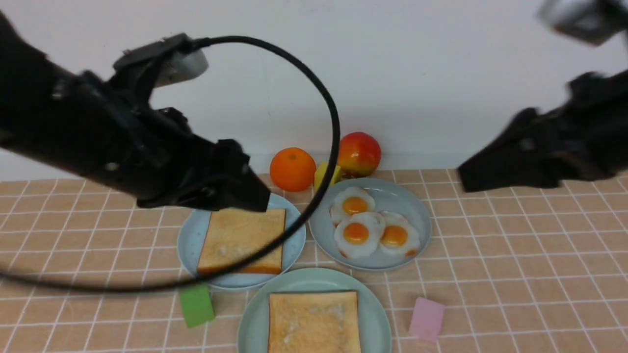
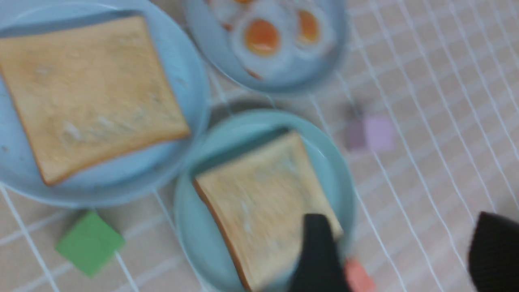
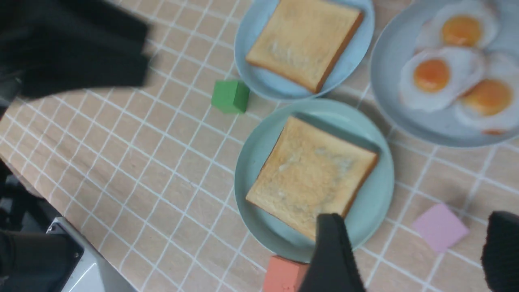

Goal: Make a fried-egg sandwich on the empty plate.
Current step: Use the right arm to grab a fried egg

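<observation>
Sandwich base is down: one toast slice (image 1: pixel 314 321) lies flat on the mint-green plate (image 1: pixel 255 321), nearest you. Your left gripper (image 2: pixel 399 221) hangs over the plates, jaws apart and holding nothing, and your right gripper (image 3: pixel 413 221) is spread wide and empty too.

Egg next, I'd judge. Go for the front fried egg (image 1: pixel 358 234), pinch it by the white edge rather than the yolk, and lift straight up so its neighbours don't drag.

Count:
- two toast slices, the second slice (image 1: pixel 243 240) on the sky-blue plate (image 1: pixel 190 240)
- three eggs on the grey-blue plate (image 1: pixel 414 211)
- three plates
- four blocks — green block (image 1: pixel 196 305), pink block (image 1: pixel 427 317), yellow block (image 1: pixel 326 174), salmon block (image 3: pixel 284 273)
- one orange (image 1: pixel 292 169)
- one apple (image 1: pixel 359 153)
</observation>
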Robot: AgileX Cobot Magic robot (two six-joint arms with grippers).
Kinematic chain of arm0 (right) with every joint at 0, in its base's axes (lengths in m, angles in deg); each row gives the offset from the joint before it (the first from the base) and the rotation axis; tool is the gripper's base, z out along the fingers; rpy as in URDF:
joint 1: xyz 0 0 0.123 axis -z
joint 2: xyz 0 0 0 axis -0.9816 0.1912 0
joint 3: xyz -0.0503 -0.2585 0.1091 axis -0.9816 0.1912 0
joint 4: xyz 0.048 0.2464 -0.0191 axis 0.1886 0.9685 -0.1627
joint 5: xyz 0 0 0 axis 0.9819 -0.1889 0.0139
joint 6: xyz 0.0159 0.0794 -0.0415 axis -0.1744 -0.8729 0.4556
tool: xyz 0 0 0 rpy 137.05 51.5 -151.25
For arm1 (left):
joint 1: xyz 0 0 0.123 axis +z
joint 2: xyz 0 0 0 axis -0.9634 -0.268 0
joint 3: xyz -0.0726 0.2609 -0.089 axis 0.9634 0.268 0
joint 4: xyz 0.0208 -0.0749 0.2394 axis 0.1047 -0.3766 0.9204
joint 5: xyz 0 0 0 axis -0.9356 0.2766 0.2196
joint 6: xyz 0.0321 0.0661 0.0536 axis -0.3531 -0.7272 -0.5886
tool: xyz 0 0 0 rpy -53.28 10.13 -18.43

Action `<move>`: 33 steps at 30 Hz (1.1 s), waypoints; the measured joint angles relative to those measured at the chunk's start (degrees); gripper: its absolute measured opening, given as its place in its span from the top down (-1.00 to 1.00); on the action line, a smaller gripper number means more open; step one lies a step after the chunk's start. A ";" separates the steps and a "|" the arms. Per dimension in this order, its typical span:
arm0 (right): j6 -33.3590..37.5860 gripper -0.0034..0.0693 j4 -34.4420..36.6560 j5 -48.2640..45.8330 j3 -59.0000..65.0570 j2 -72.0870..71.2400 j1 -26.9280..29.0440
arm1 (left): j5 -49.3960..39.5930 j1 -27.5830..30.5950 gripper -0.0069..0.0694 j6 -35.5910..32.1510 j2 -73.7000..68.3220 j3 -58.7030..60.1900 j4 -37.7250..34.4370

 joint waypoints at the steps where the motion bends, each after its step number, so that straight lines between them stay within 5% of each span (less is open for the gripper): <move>1: -1.37 -0.39 -1.29 0.08 -1.02 2.81 -0.47 | -0.96 0.00 -0.19 -0.79 1.87 0.99 -0.11; 9: -9.71 -0.18 -7.46 0.71 -11.16 20.09 -1.04 | 0.69 0.00 0.85 -8.27 18.59 15.07 -0.15; 22: -21.22 0.04 -16.47 2.18 -30.45 44.93 -6.96 | 10.12 0.00 0.85 -12.28 25.57 24.26 -0.70; 33: -22.06 0.20 -17.10 5.74 -33.97 51.69 -5.28 | 10.30 0.00 0.85 -12.13 25.21 24.26 -1.26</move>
